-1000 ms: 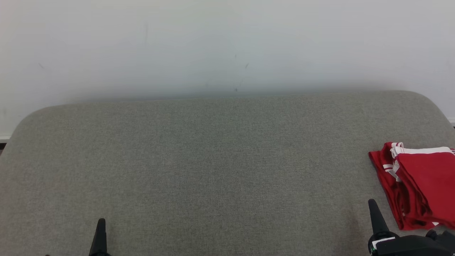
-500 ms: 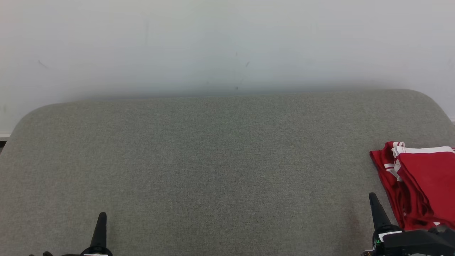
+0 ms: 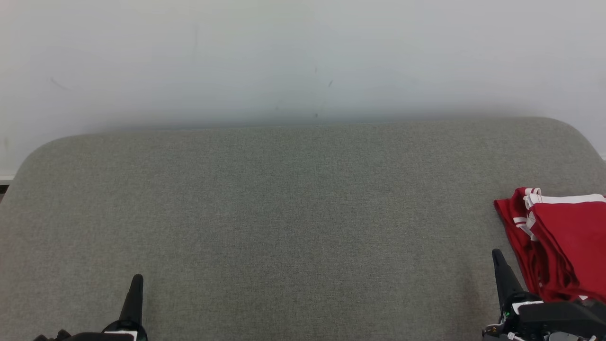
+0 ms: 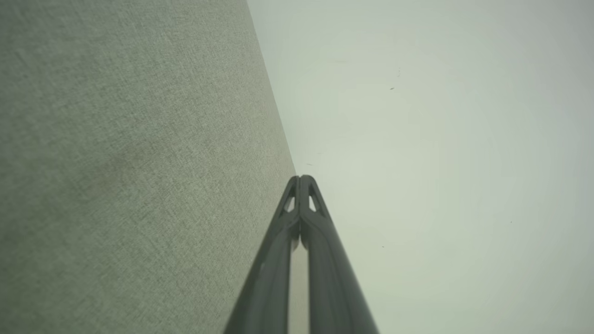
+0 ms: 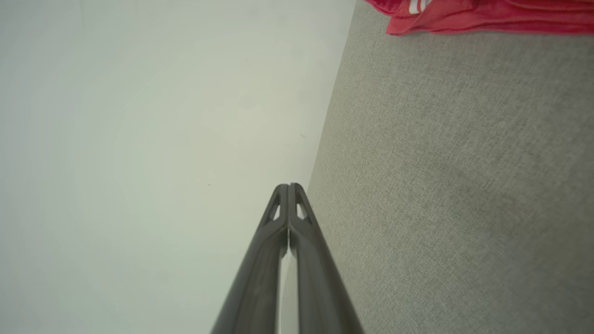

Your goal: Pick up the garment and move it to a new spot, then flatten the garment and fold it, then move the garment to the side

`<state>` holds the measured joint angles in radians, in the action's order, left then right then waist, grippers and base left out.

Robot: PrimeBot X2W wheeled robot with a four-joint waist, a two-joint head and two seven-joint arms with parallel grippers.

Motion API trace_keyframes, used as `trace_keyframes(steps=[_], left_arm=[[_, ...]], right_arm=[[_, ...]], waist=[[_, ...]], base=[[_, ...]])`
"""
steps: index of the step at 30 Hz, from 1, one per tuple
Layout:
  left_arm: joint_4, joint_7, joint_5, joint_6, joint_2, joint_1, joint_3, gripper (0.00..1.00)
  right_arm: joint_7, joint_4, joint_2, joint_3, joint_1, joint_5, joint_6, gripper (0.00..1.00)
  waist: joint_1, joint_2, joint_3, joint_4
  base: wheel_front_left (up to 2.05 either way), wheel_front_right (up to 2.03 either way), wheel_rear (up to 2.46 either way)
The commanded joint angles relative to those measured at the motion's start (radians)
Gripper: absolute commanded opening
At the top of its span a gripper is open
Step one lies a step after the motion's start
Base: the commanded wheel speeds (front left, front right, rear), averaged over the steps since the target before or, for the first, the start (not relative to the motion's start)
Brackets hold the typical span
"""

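Note:
The garment (image 3: 561, 244) is red with white stripes and lies folded at the right edge of the grey padded surface (image 3: 293, 213); its edge also shows as the garment (image 5: 468, 16) at the top of the right wrist view. My right gripper (image 3: 497, 254) is shut, empty, just left of the garment and apart from it. The same right gripper (image 5: 288, 186) has its two dark fingers pressed together. My left gripper (image 3: 137, 279) sits at the lower left, shut with nothing in it. In the left wrist view the left gripper (image 4: 300, 178) shows its fingers touching at the tips.
A pale wall (image 3: 303, 61) rises right behind the surface's far edge. The surface has rounded far corners, and its grey cloth stretches bare between the two grippers.
The whole head picture has shifted slightly, so the camera moved. Both grippers now reach a little higher in the picture. The garment has not been touched.

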<state>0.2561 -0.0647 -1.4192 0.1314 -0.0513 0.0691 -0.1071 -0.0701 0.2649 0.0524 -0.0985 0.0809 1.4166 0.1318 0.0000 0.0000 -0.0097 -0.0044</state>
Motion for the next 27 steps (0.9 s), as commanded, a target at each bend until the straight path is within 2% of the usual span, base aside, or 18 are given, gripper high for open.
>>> trace_keyframes(steps=[1,27], left_arm=[[-0.007,-0.007,-0.025,-0.001,0.0,0.023,-0.004,0.0],[-0.013,-0.054,-0.199,-0.001,0.002,0.046,-0.009,0.0]], right_arm=[[-0.006,-0.01,-0.001,-0.005,0.011,0.026,-0.002,0.0],[-0.047,-0.022,-0.003,-0.018,0.033,0.202,-0.002,0.0]], waist=[[0.0,0.0,0.001,0.0],[0.0,0.0,0.013,0.004]], base=[[0.0,0.0,0.0],[0.0,0.0,0.0]])
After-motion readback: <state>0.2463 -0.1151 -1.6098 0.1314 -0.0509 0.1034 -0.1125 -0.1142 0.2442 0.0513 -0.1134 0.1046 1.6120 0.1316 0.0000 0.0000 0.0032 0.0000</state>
